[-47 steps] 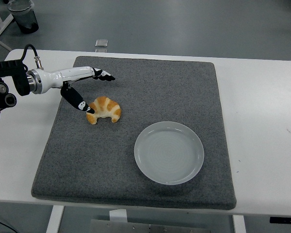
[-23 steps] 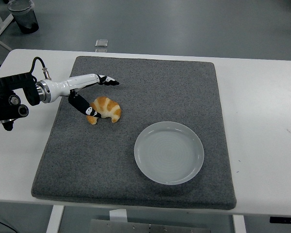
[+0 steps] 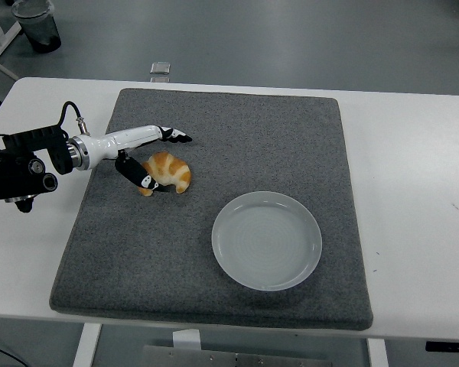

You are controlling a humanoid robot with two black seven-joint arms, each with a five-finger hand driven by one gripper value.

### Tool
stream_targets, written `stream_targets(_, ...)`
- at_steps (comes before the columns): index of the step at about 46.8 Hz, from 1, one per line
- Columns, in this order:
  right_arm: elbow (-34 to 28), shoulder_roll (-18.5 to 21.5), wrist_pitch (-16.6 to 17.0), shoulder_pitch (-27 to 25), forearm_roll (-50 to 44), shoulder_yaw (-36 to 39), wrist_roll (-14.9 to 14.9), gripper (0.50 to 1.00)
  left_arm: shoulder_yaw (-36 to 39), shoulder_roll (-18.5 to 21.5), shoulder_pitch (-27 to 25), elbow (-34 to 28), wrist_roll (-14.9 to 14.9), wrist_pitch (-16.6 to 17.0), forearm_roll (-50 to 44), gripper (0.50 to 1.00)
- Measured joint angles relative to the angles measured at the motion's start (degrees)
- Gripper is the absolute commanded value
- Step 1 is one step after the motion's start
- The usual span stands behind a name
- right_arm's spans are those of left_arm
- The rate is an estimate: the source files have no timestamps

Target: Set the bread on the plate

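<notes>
- The bread, a single golden croissant, lies on the grey mat up and to the left of the plate, well apart from it and not yet lifted.
- The left hand has slid further in from the left over the last second; its fingers now straddle the croissant, one dark-tipped finger reaching past its far side and another tucked against its near left edge, spread apart rather than clamped.
- That suggests the grasp is about to close; the carry to the plate is all still ahead.
- Count: one croissant, one empty white plate, one mat on the white desk, one arm in view.
- The right hand is out of sight.
</notes>
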Motion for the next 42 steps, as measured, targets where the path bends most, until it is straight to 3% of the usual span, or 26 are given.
stream_targets(21, 0.0, 0.0, 0.0, 0.0, 0.0, 0.0, 0.0, 0.930, 0.0, -1.0, 1.2, 2.1, -1.3, 0.0, 0.0, 0.941)
stream_targets(28, 0.0, 0.0, 0.0, 0.0, 0.0, 0.0, 0.0, 0.932, 0.0, -1.0, 2.1, 2.2, -1.5, 0.0, 0.0, 0.889)
stream_targets(34, 0.0, 0.0, 0.0, -0.1, 0.0, 0.0, 0.0, 0.932, 0.1, -1.0, 2.3, 2.7, -2.4, 0.0, 0.1, 0.776)
stream_targets(37, 0.0, 0.0, 0.0, -0.1, 0.0, 0.0, 0.0, 0.932, 0.1, -1.0, 2.3, 2.8, -2.7, 0.0, 0.1, 0.660)
stream_targets(42, 0.0, 0.0, 0.0, -0.2, 0.0, 0.0, 0.0, 0.930, 0.2, -1.0, 2.3, 2.8, -3.2, -0.1, 0.1, 0.508)
